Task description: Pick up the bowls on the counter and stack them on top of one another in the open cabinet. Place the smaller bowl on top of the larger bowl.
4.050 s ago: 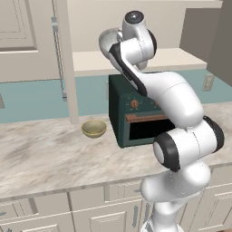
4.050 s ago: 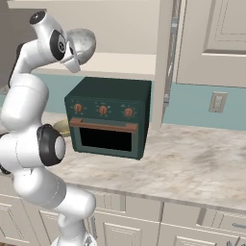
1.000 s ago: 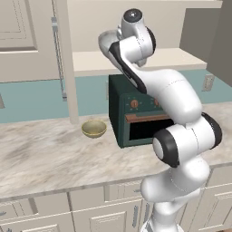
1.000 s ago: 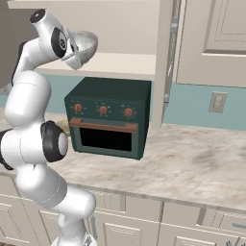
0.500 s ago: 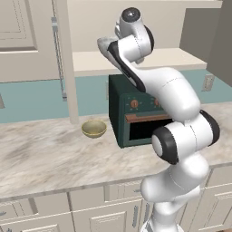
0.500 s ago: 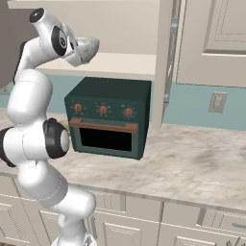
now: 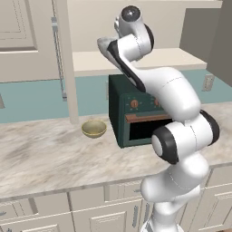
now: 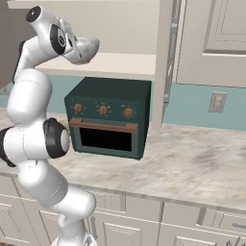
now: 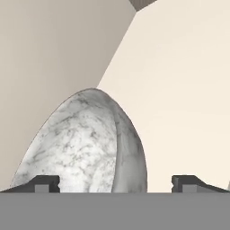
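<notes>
Cream walls of the open cabinet back the hand view. Gripper sits in that compartment w/ jaws spread wide. One tip overlaps the larger bowl; the other stands clear of it, so no clamp shows.

Change: over the last few secs the grey bowl and the hand have barely moved, the bowl only changing its tilt slightly, per the right base view. It now lies tilted, rim toward the camera. Can't tell if it rests fully on the shelf or leans on a fingertip. Judgement: first bowl is about delivered; next step is to back out and fetch the other.

Smaller bowl sits upright on the counter, just beside the dark green oven, well apart from the hand.

Count:
- Bowls: 2 (1 grey marbled in the cabinet, 1 tan on the counter)
- Oven: 1
- Open compartment: 1
- Arm: 1
</notes>
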You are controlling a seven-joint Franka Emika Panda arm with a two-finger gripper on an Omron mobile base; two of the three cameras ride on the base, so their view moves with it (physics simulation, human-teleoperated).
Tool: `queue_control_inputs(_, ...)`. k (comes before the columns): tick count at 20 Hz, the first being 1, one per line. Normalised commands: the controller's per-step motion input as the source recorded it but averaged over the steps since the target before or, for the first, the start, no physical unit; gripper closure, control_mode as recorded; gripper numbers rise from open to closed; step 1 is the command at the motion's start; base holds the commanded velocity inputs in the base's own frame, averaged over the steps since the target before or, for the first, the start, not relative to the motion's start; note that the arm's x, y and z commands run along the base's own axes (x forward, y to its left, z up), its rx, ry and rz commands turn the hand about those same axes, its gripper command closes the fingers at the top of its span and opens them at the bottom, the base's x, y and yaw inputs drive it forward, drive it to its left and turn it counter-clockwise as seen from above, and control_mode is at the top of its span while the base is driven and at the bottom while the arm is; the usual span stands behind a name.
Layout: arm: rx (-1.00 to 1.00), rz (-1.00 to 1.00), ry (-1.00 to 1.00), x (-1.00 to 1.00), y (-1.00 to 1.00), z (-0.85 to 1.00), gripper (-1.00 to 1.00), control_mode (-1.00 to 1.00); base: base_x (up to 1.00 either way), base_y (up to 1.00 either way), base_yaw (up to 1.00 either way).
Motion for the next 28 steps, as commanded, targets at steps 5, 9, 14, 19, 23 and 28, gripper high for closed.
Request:
queue_control_inputs(5, 0.00, 0.00, -0.03, -0.23, 0.00, 0.20, -1.00, -1.00, 0.00, 0.00, 0.00)
queue_control_inputs(9, 0.02, 0.00, -0.01, -0.33, 0.00, 0.14, -1.00, -1.00, 0.00, 0.00, 0.00)
queue_control_inputs(14, 0.04, -0.02, 0.00, -0.48, 0.00, 0.01, -1.00, -1.00, 0.00, 0.00, 0.00)
queue_control_inputs(19, 0.04, -0.03, -0.01, -0.55, 0.00, 0.00, -1.00, -1.00, 0.00, 0.00, 0.00)
queue_control_inputs(23, 0.04, -0.04, -0.02, -0.57, 0.00, 0.00, -1.00, -1.00, 0.00, 0.00, 0.00)
queue_control_inputs(28, 0.03, -0.05, -0.02, -0.60, -0.03, -0.04, -1.00, -1.00, 0.00, 0.00, 0.00)
